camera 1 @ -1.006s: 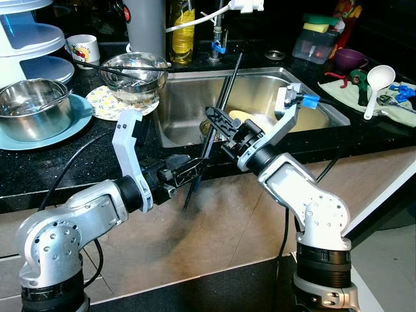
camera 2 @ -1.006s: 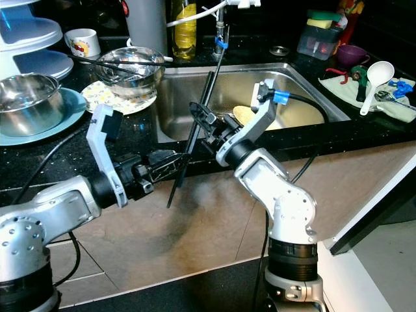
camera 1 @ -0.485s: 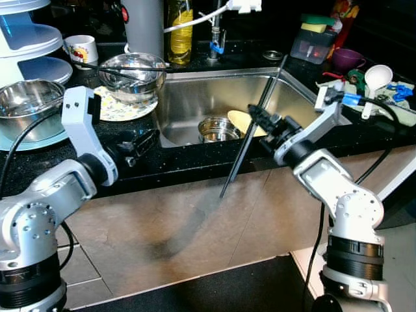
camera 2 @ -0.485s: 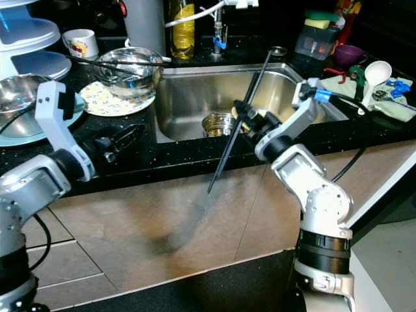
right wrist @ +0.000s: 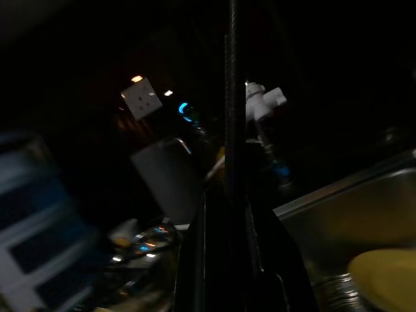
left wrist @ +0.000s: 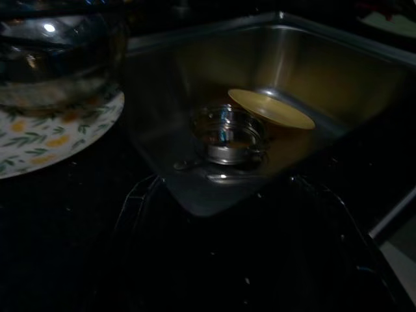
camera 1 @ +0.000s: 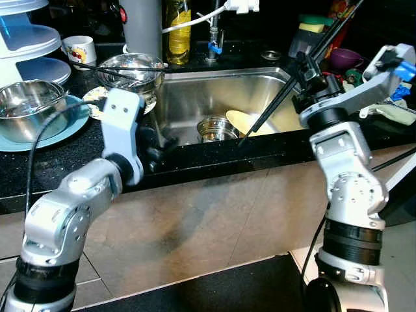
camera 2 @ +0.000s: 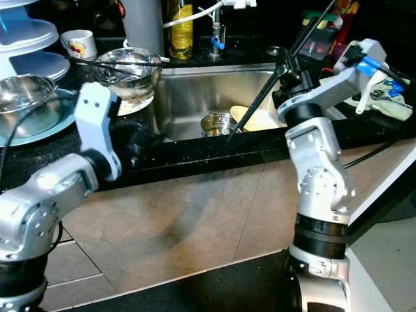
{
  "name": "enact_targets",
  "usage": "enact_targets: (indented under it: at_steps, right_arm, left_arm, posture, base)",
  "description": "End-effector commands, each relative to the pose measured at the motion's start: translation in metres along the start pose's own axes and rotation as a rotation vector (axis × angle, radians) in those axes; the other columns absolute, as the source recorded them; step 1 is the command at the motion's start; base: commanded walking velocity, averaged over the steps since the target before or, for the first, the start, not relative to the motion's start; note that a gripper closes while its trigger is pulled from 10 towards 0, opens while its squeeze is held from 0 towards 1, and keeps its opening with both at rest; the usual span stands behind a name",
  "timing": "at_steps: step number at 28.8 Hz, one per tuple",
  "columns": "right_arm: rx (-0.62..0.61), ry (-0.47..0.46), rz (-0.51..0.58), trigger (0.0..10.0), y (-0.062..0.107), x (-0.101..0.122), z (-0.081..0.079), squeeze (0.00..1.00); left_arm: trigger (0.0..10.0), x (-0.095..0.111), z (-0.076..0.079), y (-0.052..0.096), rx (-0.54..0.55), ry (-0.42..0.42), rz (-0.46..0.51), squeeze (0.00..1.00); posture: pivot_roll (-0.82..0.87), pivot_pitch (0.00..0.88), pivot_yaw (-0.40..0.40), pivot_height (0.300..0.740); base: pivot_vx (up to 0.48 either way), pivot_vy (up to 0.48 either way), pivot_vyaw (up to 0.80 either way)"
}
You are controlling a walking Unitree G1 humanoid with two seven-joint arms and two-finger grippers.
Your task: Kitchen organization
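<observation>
gripping long black chopsticks (camera 1: 286, 97) in the clenched right gripper (camera 1: 309, 70) at upper right, above the sink (camera 1: 195, 97); left gripper (camera 1: 159, 140) centre-left, empty.

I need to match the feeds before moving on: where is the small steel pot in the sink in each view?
Left eye view: small steel pot on the sink floor, centre of picture.
Right eye view: left of the yellow plate, at.
Left wrist view: mid-frame, touching the plate's edge.
Right wrist view: a dim rim by the bottom edge, too dark to be sure.
Shared landmark: the yellow plate.
</observation>
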State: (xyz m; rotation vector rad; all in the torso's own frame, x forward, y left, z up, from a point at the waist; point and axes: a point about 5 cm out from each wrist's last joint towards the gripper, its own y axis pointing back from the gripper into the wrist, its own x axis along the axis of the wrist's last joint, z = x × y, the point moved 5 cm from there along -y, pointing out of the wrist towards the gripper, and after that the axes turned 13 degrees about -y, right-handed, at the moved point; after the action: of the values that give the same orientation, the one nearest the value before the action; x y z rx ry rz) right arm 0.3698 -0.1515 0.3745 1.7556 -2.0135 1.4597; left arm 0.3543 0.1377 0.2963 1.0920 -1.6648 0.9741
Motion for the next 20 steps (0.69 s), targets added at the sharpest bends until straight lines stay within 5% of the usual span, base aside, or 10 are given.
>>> enact_targets:
  at_steps: [1,3,10,20]
  right_arm:
    - [0.011,0.135,-0.015,10.0,0.003,-0.010,0.000,0.00]
    - [0.021,0.202,-0.027,10.0,0.003,-0.017,-0.002,0.00]
    - [0.050,0.199,-0.019,10.0,0.003,-0.020,-0.010,0.00]
    - [0.059,0.212,0.004,10.0,0.002,-0.018,-0.010,0.00]
  left_arm:
    - [10.0,0.006,-0.002,0.000,0.020,-0.033,0.036,0.00]
    - [10.0,0.010,-0.001,-0.001,0.015,-0.032,0.056,0.00]
    - [10.0,0.013,0.001,-0.001,0.014,-0.053,0.069,0.00]
    - [10.0,0.012,0.002,-0.001,0.009,-0.045,0.081,0.00]
  posture:
    - [-0.04,0.139,-0.045,0.740]
    - [-0.04,0.142,-0.044,0.740]
    - [-0.03,0.145,-0.046,0.740]
    - [-0.03,0.147,-0.047,0.740]
  base:
    - [0.000,0.000,0.00]
    - [0.000,0.000,0.00]
    - [0.000,0.000,0.00]
    - [0.255,0.000,0.00]
